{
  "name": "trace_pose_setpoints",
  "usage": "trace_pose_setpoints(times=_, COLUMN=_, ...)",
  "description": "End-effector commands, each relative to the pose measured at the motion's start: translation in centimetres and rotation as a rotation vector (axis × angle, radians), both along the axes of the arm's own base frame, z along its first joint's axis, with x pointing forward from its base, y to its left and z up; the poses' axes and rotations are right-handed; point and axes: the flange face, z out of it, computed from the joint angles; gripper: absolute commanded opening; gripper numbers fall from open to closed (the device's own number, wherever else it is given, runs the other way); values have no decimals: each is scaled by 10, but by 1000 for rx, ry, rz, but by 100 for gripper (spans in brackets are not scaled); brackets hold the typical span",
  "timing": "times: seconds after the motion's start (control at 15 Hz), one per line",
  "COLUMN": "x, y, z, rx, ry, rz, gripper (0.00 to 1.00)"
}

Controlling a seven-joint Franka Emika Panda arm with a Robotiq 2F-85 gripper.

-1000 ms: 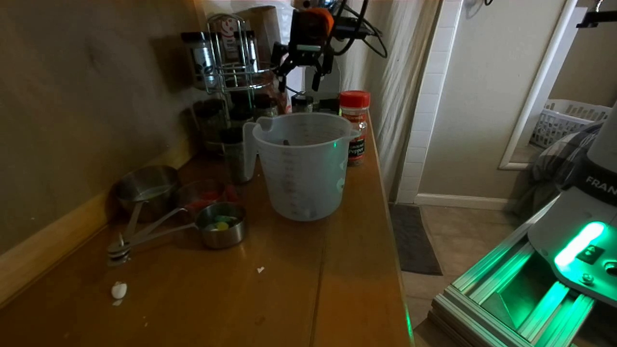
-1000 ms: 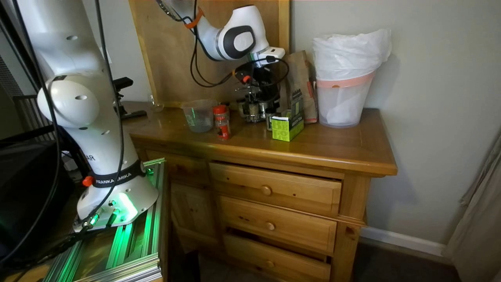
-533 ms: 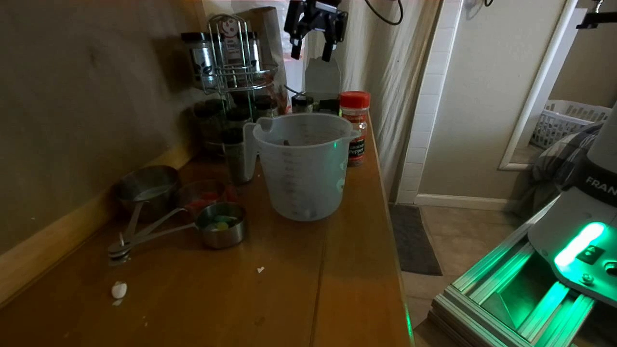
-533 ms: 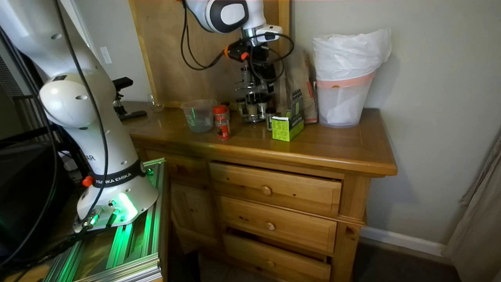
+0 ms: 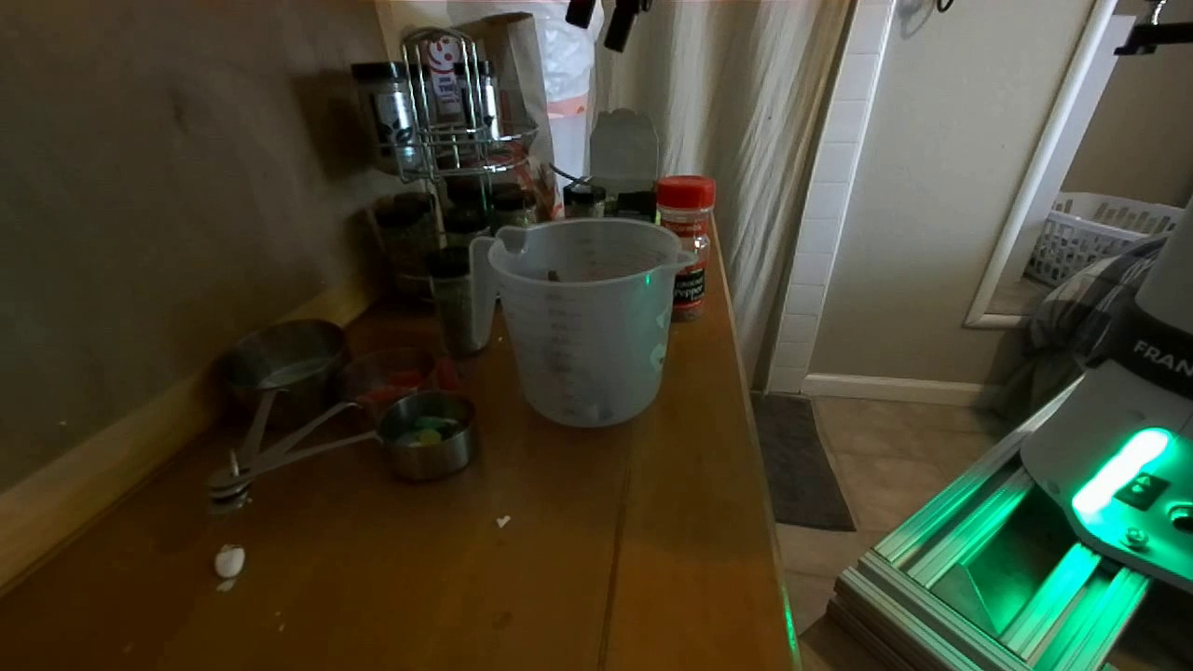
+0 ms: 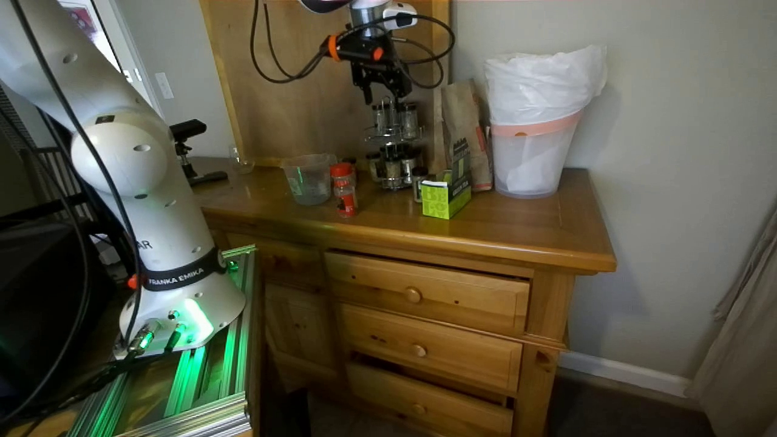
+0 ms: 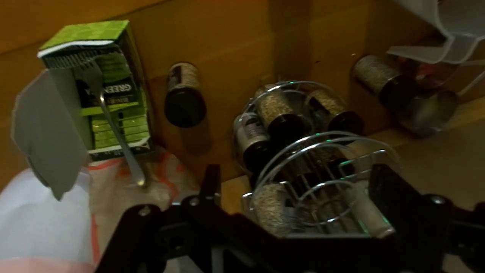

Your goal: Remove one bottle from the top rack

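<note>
The top rack, a round chrome wire tier, shows in both exterior views (image 5: 452,170) (image 6: 393,136) and in the wrist view (image 7: 327,144). It holds a dark-lidded jar (image 5: 384,107) (image 6: 379,119) and another jar (image 6: 409,119). In the wrist view a jar of pale grains (image 7: 271,208) and a jar with white contents (image 7: 371,216) lie beyond my fingers, their lids hidden by the gripper. My gripper (image 7: 295,167) is open and empty, above the top rack in an exterior view (image 6: 383,96). Only its fingertips show at the top edge elsewhere (image 5: 598,26).
Lower-tier jars (image 6: 393,170) sit under the top rack. Loose jars (image 7: 183,94) (image 5: 459,303) stand beside it. A green tea box (image 6: 446,197) with a fork, paper bag (image 6: 464,121), lined bin (image 6: 528,152), plastic jug (image 5: 587,354), red-lidded pepper (image 5: 688,252) and metal cups (image 5: 433,452) surround it.
My gripper has risen from beside the rack to above it, shifting left in an exterior view and uncovering the top-rack jars. The jars have not visibly moved.
</note>
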Motion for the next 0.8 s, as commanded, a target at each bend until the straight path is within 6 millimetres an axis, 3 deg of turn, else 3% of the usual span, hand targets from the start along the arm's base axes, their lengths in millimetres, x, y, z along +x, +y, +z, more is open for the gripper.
trace_pose_setpoints(times=0.0, x=-11, y=23, z=18, rx=78, ry=44, rz=183, gripper=100)
trace_pose_setpoints(times=0.07, x=-8, y=29, z=14, rx=89, ry=122, rz=195, gripper=100)
trace_pose_setpoints(times=0.13, x=-13, y=20, z=13, rx=45, ry=57, rz=136, gripper=100)
trace_pose_setpoints(times=0.33, x=-15, y=29, z=14, rx=57, ry=105, rz=175, gripper=100)
trace_pose_setpoints(times=0.73, x=27, y=44, z=34, rx=-37, ry=-127, rz=171, gripper=100)
